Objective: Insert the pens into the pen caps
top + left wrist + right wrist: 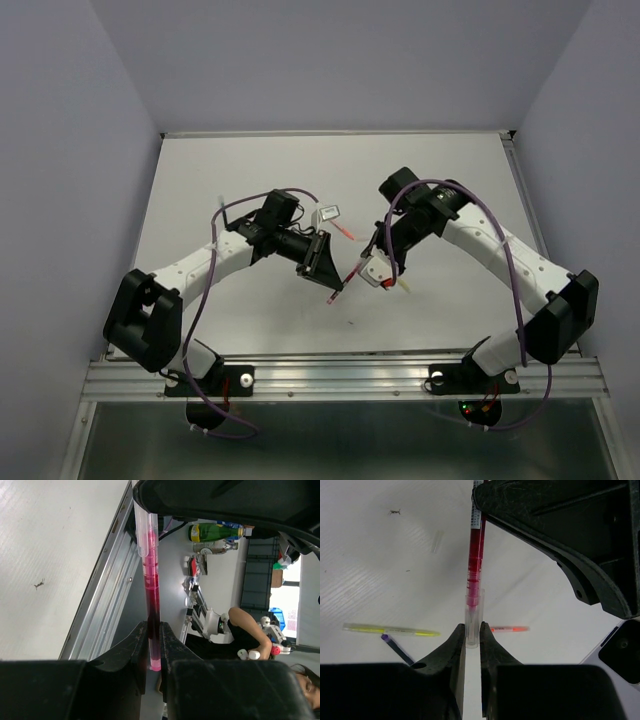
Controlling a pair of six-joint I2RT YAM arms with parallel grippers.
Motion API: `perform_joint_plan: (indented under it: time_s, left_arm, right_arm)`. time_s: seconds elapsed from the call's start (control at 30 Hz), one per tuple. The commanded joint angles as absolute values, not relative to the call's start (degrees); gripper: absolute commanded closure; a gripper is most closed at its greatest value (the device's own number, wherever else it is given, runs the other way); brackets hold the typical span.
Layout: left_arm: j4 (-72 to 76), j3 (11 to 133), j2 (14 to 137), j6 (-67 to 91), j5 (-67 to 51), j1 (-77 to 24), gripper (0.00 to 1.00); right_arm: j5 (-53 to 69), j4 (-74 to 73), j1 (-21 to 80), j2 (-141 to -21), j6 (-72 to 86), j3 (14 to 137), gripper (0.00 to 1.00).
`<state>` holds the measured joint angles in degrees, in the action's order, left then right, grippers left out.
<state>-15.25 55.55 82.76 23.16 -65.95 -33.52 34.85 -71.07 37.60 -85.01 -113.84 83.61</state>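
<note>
White table (250, 170) lies under both arms. Left of middle, the left gripper (154, 632) pinches a thin red plastic pen (151, 587), aiming it straight. Its tip sits inside the small clear tube cap (474, 611), squeezed by the right gripper (471, 631).

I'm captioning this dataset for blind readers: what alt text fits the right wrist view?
The right gripper pinches a clear translucent pen cap, and a red pen held by the left gripper has its tip in the cap's mouth. On the white table lie a yellow pen, a dark blue pen and an orange pen.
</note>
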Motion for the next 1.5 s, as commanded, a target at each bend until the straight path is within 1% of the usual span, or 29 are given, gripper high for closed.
perform_joint_plan:
  time_s: [0.0, 0.1, 0.13, 0.43, 0.57, 0.67, 0.9, 1.07, 1.1, 1.13, 1.17, 1.23, 1.27, 1.3, 1.37, 1.47]
  left_arm:
    - [-5.82, 58.71, 82.62, 25.83, -66.53, -33.57, 1.0]
    - [-0.02, 57.92, 82.97, 29.87, -66.27, -33.75, 1.0]
    - [4.09, 57.75, 83.14, 30.49, -66.27, -33.84, 1.0]
    - [18.44, 57.57, 85.07, 35.85, -64.95, -33.84, 1.0]
    - [19.42, 58.44, 86.74, 36.12, -61.71, -33.84, 1.0]
    - [19.78, 58.89, 87.62, 36.38, -61.44, -33.84, 1.0]
    - [19.69, 56.78, 87.81, 37.88, -64.07, -34.1, 1.0]
    - [15.3, 55.64, 86.31, 36.13, -66.09, -35.07, 1.0]
    - [14.51, 55.46, 86.31, 35.86, -66.62, -35.68, 1.0]
    - [11.98, 55.46, 86.31, 35.25, -66.97, -35.94, 1.0]
    - [11.0, 55.28, 86.22, 34.03, -67.23, -36.21, 1.0]
    - [6.87, 55.55, 86.22, 32.53, -67.76, -36.47, 1.0]
    - [5.38, 55.81, 86.13, 31.48, -67.94, -36.47, 1.0]
    - [3.71, 56.77, 85.87, 29.29, -67.33, -36.47, 1.0]
    - [0.1, 57.83, 86.04, 27.17, -67.41, -36.56, 1.0]
    - [-3.77, 59.06, 86.4, 24.96, -67.41, -36.48, 1.0]
  right_arm:
    - [35.77, -72.77, 39.72, -82.71, -134.91, 81.74, 0.99]
    - [37.26, -72.69, 39.73, -81.92, -134.91, 81.04, 0.99]
    - [38.92, -72.51, 39.73, -81.39, -134.74, 80.51, 0.99]
    - [42.63, -73.03, 39.73, -81.39, -134.91, 80.51, 0.99]
    - [43.24, -74.88, 39.73, -81.91, -135.87, 81.04, 0.99]
    - [43.16, -74.36, 39.73, -81.3, -134.92, 80.86, 0.99]
    - [42.98, -72.43, 39.73, -79.89, -132.54, 79.89, 0.99]
    - [42.98, -68.05, 39.73, -78.4, -130.43, 77.79, 0.98]
    - [42.8, -66.9, 39.73, -77.62, -130.17, 77.26, 0.9]
    - [42.45, -65.84, 39.73, -77.17, -129.99, 76.65, 0.88]
    - [41.93, -63.65, 39.73, -76.82, -129.73, 75.51, 0.82]
    - [40.96, -61.97, 39.73, -76.2, -129.46, 74.71, 0.77]
    - [39.83, -61.35, 39.73, -76.11, -129.11, 74.62, 0.71]
    - [39.21, -60.74, 39.73, -76.2, -128.85, 74.79, 0.71]
    - [37.62, -61.52, 39.73, -77.25, -128.76, 75.76, 0.62]
    - [37.54, -61.43, 39.73, -78.66, -126.22, 77.87, 0.53]
